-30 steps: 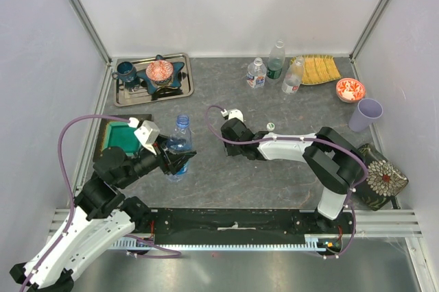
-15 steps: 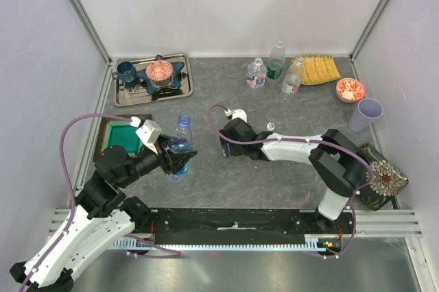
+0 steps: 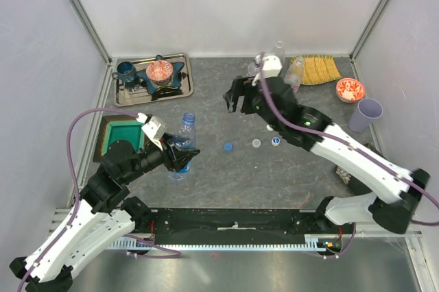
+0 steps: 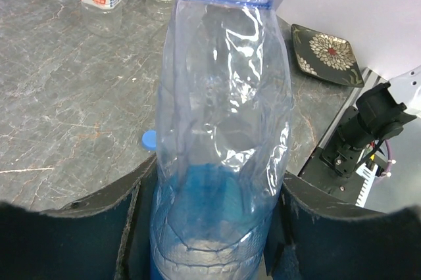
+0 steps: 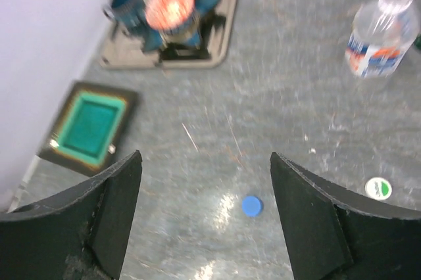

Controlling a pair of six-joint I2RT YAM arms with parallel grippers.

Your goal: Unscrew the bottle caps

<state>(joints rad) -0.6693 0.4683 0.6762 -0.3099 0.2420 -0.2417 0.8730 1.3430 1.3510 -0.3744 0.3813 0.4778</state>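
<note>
My left gripper (image 3: 180,155) is shut on the lower body of the blue-tinted bottle (image 3: 182,140), holding it tilted well above the table. In the left wrist view the bottle (image 4: 220,122) fills the gap between the dark fingers (image 4: 79,227). A blue cap (image 3: 227,147) lies loose on the table beside it. My right gripper (image 3: 239,102) hangs open and empty above the table's far middle. In its own view the blue cap (image 5: 250,206) lies below the spread jaws (image 5: 204,158). The labelled bottle (image 5: 381,33) stands at the back, with the greenish bottle (image 3: 278,49) and the plain clear one (image 3: 295,71).
Three more loose caps (image 3: 256,143) (image 3: 275,140) lie mid-table. A metal tray (image 3: 130,96) with a cup and a bowl sits far left, a green box (image 3: 122,136) near my left arm. On the right stand a yellow plate (image 3: 321,69), a red-white bowl (image 3: 350,89), a lilac cup (image 3: 365,114) and a flowered plate (image 3: 384,175).
My right arm rose and swung back toward the far middle while its jaws opened. A blue cap now lies on the table. The left gripper kept hold of the blue bottle.
</note>
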